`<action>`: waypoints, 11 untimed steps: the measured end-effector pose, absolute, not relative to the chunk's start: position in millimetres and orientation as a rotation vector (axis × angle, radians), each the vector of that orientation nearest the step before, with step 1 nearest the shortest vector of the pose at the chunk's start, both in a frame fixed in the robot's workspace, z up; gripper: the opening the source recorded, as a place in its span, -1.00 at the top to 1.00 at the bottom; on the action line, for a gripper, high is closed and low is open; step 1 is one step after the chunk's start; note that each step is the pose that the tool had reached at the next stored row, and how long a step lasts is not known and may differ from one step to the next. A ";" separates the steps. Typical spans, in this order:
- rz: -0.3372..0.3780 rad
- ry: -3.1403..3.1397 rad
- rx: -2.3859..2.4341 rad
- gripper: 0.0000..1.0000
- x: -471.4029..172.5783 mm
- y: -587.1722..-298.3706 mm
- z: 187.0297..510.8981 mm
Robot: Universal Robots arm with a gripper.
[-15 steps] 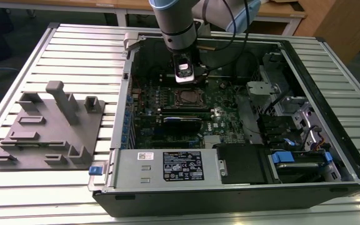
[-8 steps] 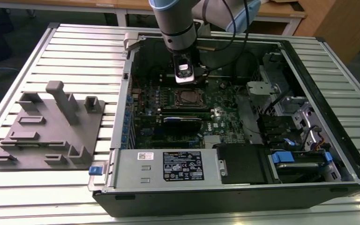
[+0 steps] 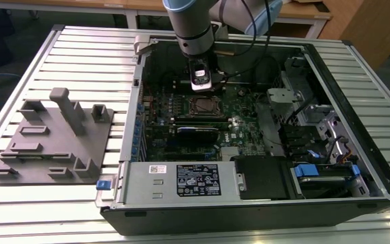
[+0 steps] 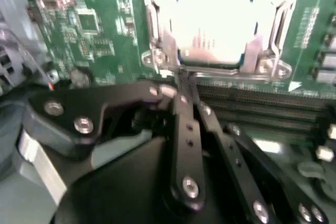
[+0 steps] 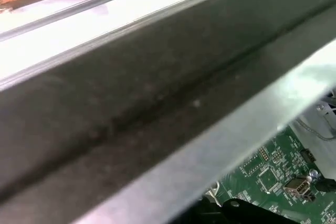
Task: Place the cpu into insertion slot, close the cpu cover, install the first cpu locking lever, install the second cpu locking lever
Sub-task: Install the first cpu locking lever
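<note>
The cpu (image 4: 215,24) lies flat in the insertion slot (image 3: 205,107), its bright silver top showing through the square opening of the cpu cover (image 4: 166,45), which lies down over it. Thin metal locking levers run along both sides of the socket (image 4: 153,24) (image 4: 279,27). My gripper (image 3: 202,87) hangs inside the open computer case, just beyond the socket in the exterior view. In the second wrist view the black fingers (image 4: 185,129) meet at the socket's near corner, and the gripper (image 4: 182,88) looks shut. I cannot tell whether a lever end sits between the tips.
A grey fixture plate (image 3: 53,142) with upright posts lies at the exterior view's left. A silver box with a white label (image 3: 181,180) and drive bays with blue tabs (image 3: 317,170) fill the case's near side. Black memory slots (image 4: 262,103) border the socket. The grey case wall (image 5: 157,103) is close.
</note>
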State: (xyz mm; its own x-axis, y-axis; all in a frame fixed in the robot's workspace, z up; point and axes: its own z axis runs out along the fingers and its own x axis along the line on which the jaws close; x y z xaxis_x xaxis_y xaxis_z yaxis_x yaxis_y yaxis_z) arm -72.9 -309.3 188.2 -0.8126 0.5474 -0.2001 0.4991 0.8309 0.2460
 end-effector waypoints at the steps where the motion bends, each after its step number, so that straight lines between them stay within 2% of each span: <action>1: 0.265 2.750 0.801 0.79 -72.9 -309.3 188.2; 11: 0.265 2.750 0.802 0.79 -72.9 -309.3 205.5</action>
State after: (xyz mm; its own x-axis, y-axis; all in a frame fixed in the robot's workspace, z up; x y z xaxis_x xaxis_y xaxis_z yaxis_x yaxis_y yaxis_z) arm -72.9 -309.3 205.5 -0.8126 0.5475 -0.1997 0.4993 0.8308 0.2460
